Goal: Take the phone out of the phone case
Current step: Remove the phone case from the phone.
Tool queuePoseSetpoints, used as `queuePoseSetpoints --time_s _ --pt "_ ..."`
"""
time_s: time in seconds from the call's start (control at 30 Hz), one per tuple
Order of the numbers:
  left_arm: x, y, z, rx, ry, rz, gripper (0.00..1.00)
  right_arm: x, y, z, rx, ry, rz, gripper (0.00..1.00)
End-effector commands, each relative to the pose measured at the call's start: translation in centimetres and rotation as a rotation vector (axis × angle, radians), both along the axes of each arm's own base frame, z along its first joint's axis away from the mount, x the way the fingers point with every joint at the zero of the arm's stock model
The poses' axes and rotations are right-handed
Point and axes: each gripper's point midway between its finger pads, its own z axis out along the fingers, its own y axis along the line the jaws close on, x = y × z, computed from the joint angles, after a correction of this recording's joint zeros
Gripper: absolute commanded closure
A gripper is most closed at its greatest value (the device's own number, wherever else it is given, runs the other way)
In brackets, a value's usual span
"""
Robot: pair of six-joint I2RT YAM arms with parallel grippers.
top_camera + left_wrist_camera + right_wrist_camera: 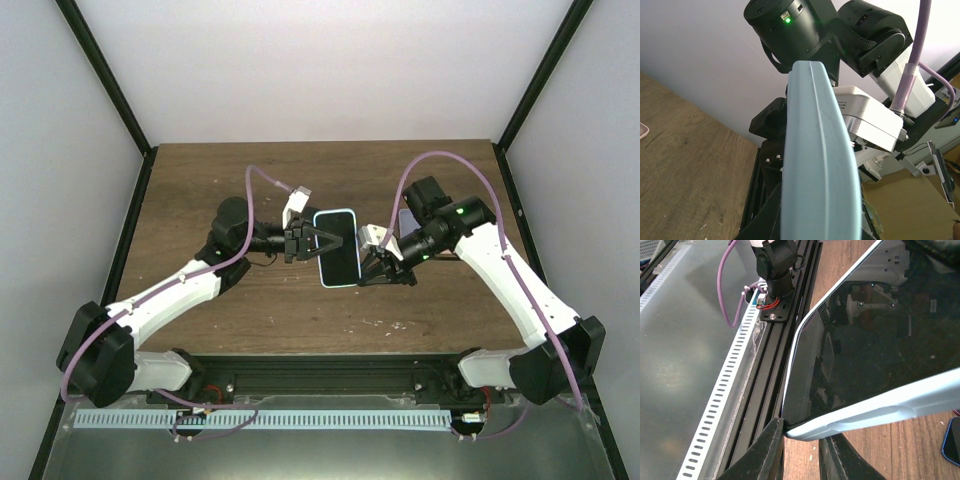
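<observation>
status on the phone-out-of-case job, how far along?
Done: the phone, in its case, looks lifted off the table. In hand: left gripper and right gripper each clamp a case edge. Left: the screen sits fully inside the rim, so separation isn't started.

No legible writing anywhere.
A white box [867,117] at three o'clock of the phone case [817,165] carries tiny print, too small to make out.
</observation>
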Motion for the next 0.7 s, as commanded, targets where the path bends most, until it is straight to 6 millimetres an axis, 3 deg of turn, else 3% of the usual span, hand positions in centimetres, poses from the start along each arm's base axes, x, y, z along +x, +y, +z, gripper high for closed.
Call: queuePoseSetpoints --time_s 0.0,0.67 --pt "-3.1 -0.8 2.2 -0.02 0.032 -0.136 1.0 4.1 0.8 1.0 0.008 -0.31 0.018 0.83" --pt "-4.7 -2.4 0.9 0.026 0.066 -0.196 1.0 7.5 1.0 2.4 -0.023 -0.53 0.005 0.85"
